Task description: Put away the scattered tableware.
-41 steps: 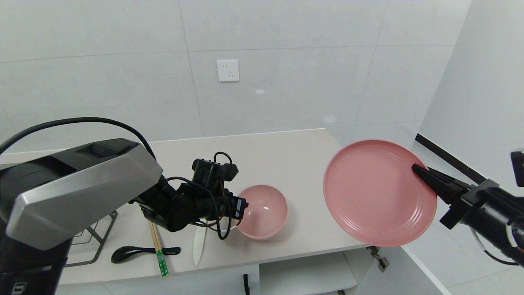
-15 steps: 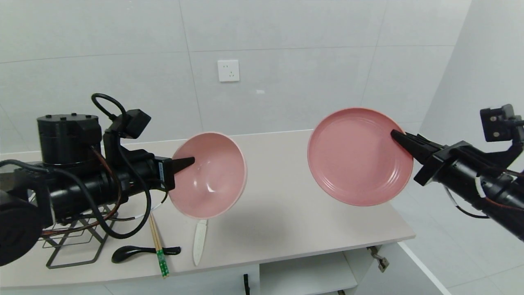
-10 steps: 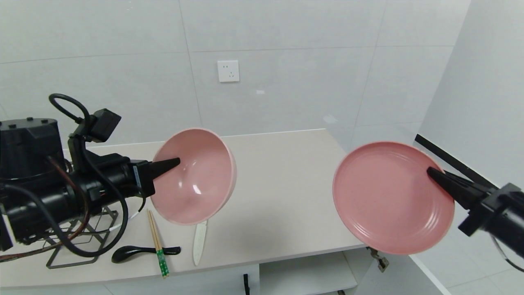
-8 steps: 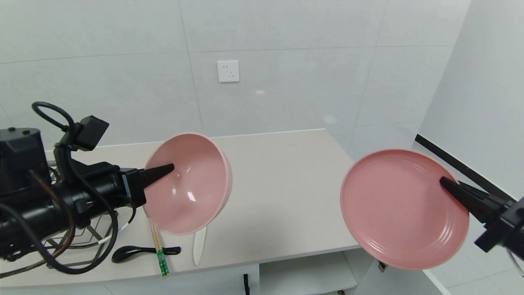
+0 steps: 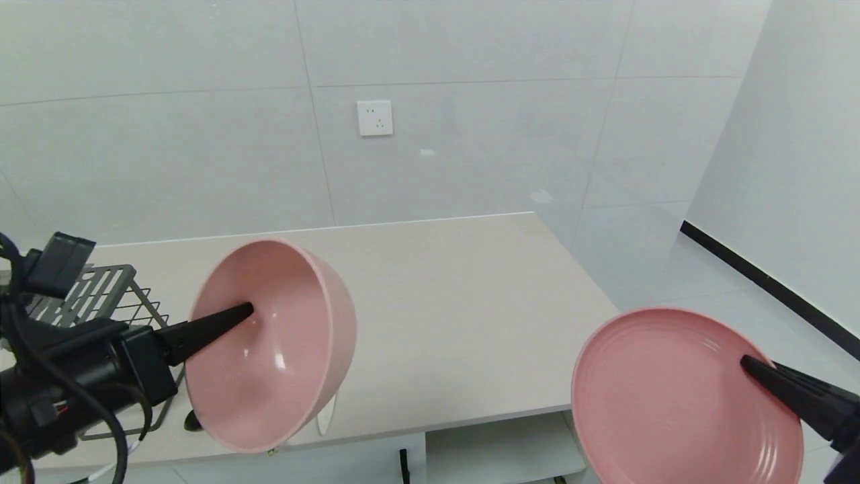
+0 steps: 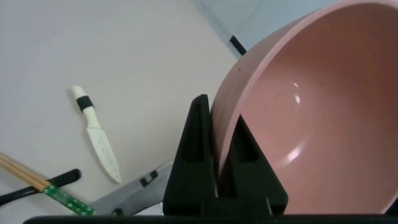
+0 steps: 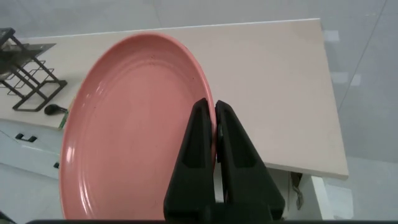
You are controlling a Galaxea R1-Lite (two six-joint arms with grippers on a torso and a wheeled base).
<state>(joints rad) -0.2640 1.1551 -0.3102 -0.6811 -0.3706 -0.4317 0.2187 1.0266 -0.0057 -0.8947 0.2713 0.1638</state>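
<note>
Viewing from the head: bowl rim-pinched in left gripper, aloft near the counter front; plate rim-pinched in right gripper, off its corner. Left wrist: jaws closed across the rim, probably stiff, light, slick. Right wrist: same edge hold, likely to pivot.

the bowl hangs tilted above the front left of the desk, its rim between the fingers of the left gripper. a wire rack stands on the desk to its left. under the bowl lies a knife, and left of it chopsticks cross a spoon. the plate hangs off the desk's front right corner, its rim between the fingers of the right gripper.
</note>
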